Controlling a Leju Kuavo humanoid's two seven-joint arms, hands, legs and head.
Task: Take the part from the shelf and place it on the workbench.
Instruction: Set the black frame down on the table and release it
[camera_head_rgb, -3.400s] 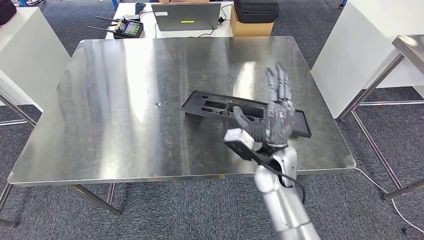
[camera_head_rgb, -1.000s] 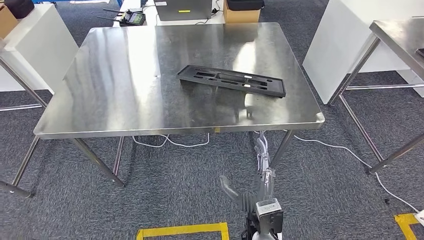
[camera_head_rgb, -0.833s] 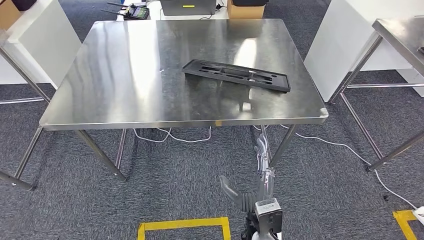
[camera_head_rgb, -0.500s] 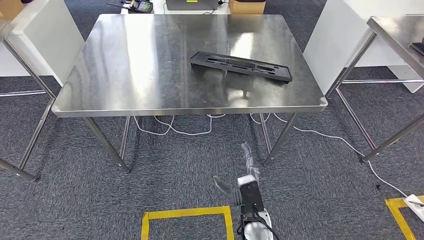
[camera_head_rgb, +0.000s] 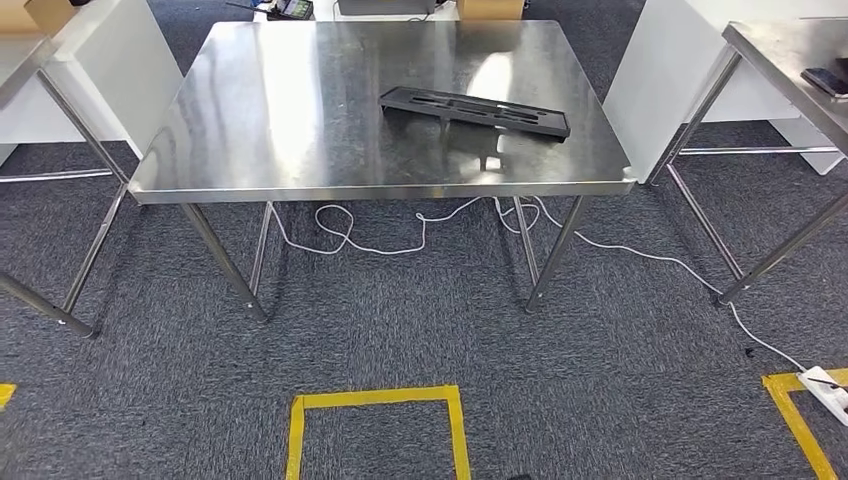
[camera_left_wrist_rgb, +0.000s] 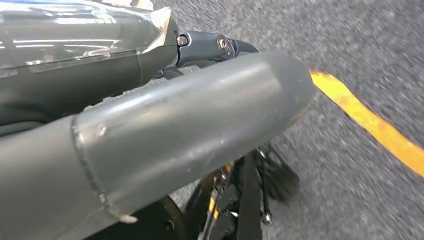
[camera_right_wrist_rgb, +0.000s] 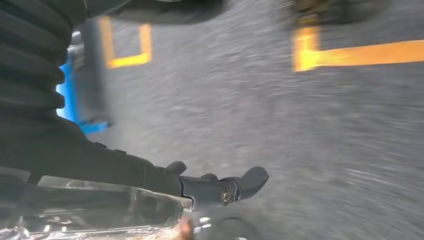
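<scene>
The black moulded part (camera_head_rgb: 474, 108) lies flat on the steel counter (camera_head_rgb: 300, 120), toward its right side, apparently delivered. The right hand (camera_right_wrist_rgb: 150, 175) hangs over carpet holding nothing, fingers (camera_right_wrist_rgb: 245, 182) loosely extended; the left hand's (camera_left_wrist_rgb: 150, 145) fingers cannot be judged.

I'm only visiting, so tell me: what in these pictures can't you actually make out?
- Head view: things at the far end of the steel workbench are cut off by the top edge.
- Head view: the recesses in the black part are too small to read.
- Left wrist view: the left hand sits so close that its fingers can't be told open or closed.
- Right wrist view: the carpet and yellow tape are motion-blurred.
</scene>
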